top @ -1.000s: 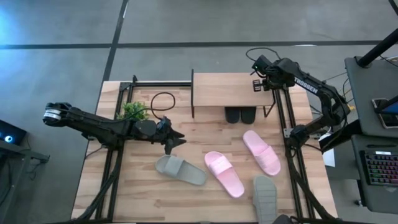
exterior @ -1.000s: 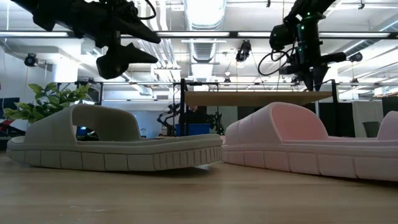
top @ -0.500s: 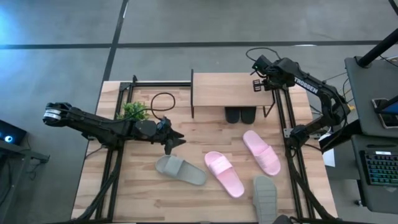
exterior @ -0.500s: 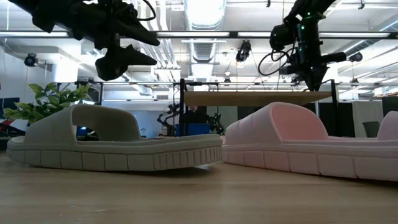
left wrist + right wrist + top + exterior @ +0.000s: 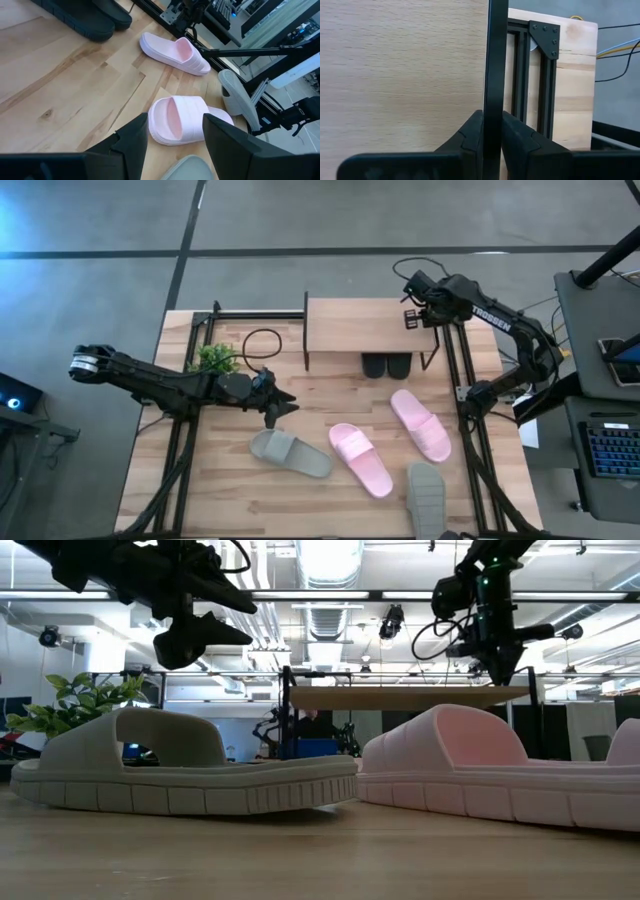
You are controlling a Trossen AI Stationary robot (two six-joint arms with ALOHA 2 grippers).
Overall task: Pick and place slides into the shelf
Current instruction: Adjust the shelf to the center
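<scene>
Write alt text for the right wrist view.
The right gripper is shut on the black edge of the shelf, its light plank filling most of the view. Beyond the edge run a black frame rail and the table.

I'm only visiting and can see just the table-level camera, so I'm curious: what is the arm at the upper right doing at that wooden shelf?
Observer: The right gripper is pinched shut on the thin black frame at the edge of the shelf.
Operator: Are any sandals put away yet?
Observer: Yes, a black pair sits tucked under the shelf's front edge.
Operator: And the other arm?
Observer: The left gripper hangs open and empty above the table, close to a grey sandal.
</scene>
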